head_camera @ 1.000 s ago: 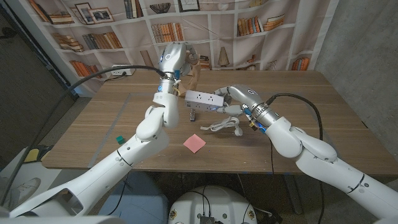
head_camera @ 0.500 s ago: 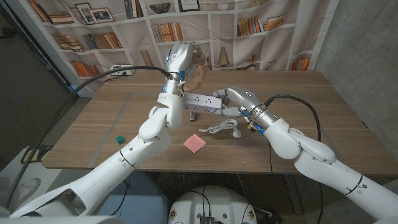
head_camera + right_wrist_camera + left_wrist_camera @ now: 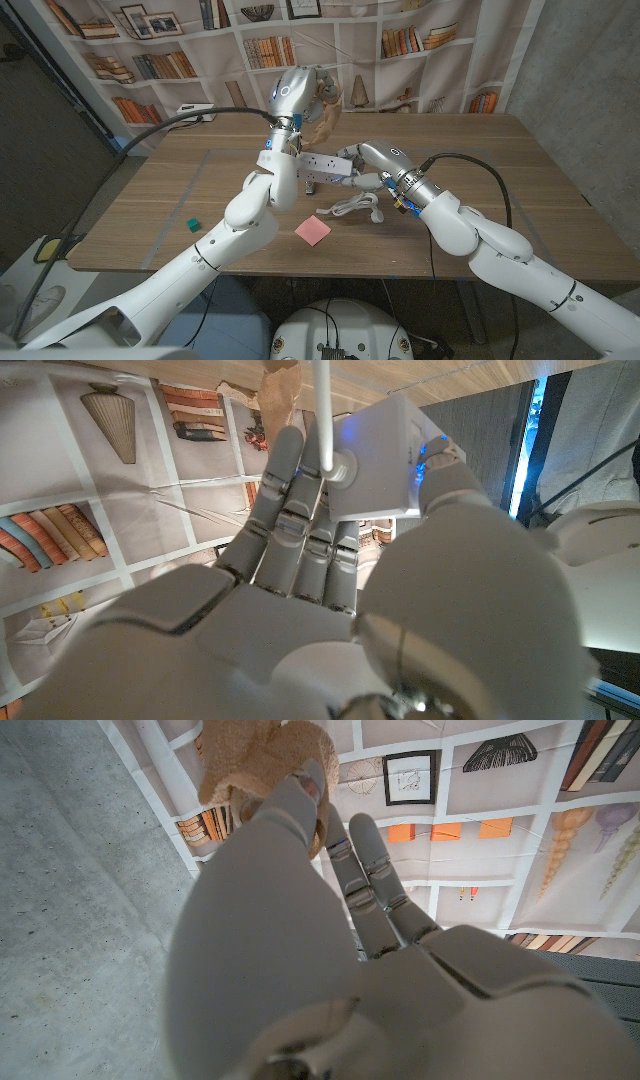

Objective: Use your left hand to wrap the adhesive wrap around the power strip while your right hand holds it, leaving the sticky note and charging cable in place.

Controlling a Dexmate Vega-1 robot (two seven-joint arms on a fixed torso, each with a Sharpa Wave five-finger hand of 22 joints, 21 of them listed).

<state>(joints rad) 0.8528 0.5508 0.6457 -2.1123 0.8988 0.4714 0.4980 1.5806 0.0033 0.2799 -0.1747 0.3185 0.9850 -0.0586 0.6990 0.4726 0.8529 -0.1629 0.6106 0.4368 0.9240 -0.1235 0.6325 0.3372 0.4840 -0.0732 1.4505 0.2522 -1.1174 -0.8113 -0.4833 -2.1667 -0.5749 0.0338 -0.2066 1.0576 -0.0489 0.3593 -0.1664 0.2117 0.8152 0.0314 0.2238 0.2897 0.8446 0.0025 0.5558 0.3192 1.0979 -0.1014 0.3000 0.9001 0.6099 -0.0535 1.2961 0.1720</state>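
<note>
My right hand (image 3: 374,160) grips one end of the white power strip (image 3: 322,163) and holds it lifted above the table's middle. My left hand (image 3: 298,90) is raised over the strip's other end, holding the tan adhesive wrap (image 3: 322,106), which trails down toward the strip. In the left wrist view the wrap (image 3: 248,758) is bunched at my left hand's fingertips (image 3: 305,790). The right wrist view shows the strip's end (image 3: 385,460) held by my right hand's fingers (image 3: 290,510), with its cord (image 3: 322,405). The strip's white cord hangs bundled below it, and the pink sticky note (image 3: 312,229) lies on the table.
A small green block (image 3: 189,224) sits near the table's left front. A wall socket with a black cable (image 3: 190,115) is beyond the table's far left corner. The wooden table (image 3: 520,190) stretches bare to the right.
My left hand has risen and swung right with the wrap, now above the strip. The right hand has nudged the strip slightly left.
</note>
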